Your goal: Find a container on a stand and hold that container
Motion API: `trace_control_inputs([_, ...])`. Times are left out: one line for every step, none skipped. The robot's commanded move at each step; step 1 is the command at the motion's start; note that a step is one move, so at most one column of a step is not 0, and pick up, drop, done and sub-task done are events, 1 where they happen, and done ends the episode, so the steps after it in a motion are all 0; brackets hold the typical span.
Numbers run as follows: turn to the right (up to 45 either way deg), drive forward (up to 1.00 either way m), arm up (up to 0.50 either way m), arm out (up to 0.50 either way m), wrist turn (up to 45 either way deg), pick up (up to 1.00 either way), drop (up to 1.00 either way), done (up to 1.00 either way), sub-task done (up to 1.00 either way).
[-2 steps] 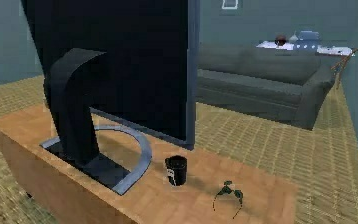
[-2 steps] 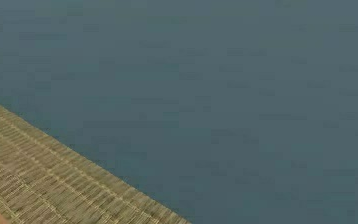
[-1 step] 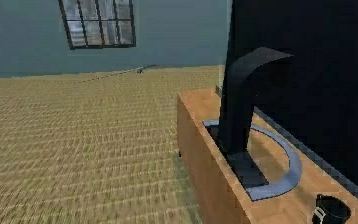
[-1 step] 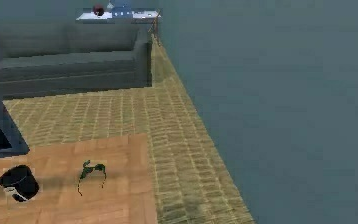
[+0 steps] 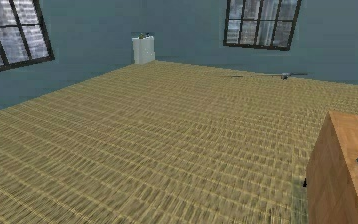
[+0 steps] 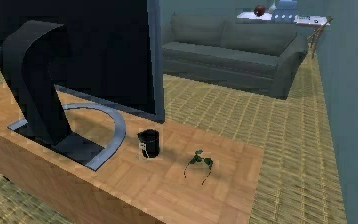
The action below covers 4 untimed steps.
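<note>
A small black cup-like container stands upright on a low wooden stand in the arm side view, just right of the curved foot of a large dark television seen from behind. A small green wiry thing lies on the same top, right of the container. The stand's corner rises at the forward view's lower right edge.
A grey-blue sofa stands beyond the stand, and behind it a white shelf bears small red and blue things. Ahead lies wide woven floor, with a white unit at the far wall between two windows.
</note>
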Motion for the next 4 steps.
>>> trace_control_inputs([0.0, 0.0, 0.5, 0.0, 0.0, 0.0, 0.0, 0.0, 0.0])
trace_control_inputs([0.0, 0.0, 0.34, 0.0, 0.0, 0.0, 0.0, 0.0, 0.0])
trace_control_inputs([0.0, 0.0, 0.0, 0.36, 0.0, 0.0, 0.0, 0.0, 0.0])
trace_control_inputs([0.0, 0.0, 0.0, 0.02, 0.0, 0.0, 0.0, 0.0, 0.0])
